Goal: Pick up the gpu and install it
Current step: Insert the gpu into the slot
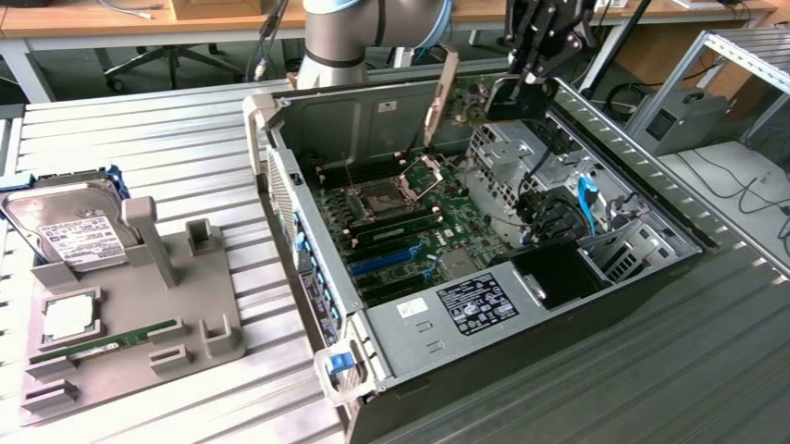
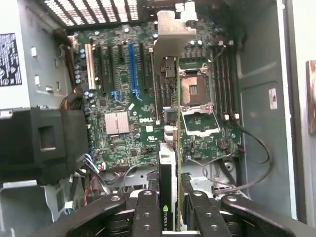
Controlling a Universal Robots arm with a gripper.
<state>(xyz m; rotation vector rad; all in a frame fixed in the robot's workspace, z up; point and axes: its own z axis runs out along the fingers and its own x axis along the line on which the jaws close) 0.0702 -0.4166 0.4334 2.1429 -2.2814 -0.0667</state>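
Clamping edge-on gpu (image 2: 166,165), pincer (image 2: 171,203) half cropped

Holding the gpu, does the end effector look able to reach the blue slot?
Probably yes: the end effector holds the gpu above the open case. Nothing covers the blue slot, but the card is not lined up with it.
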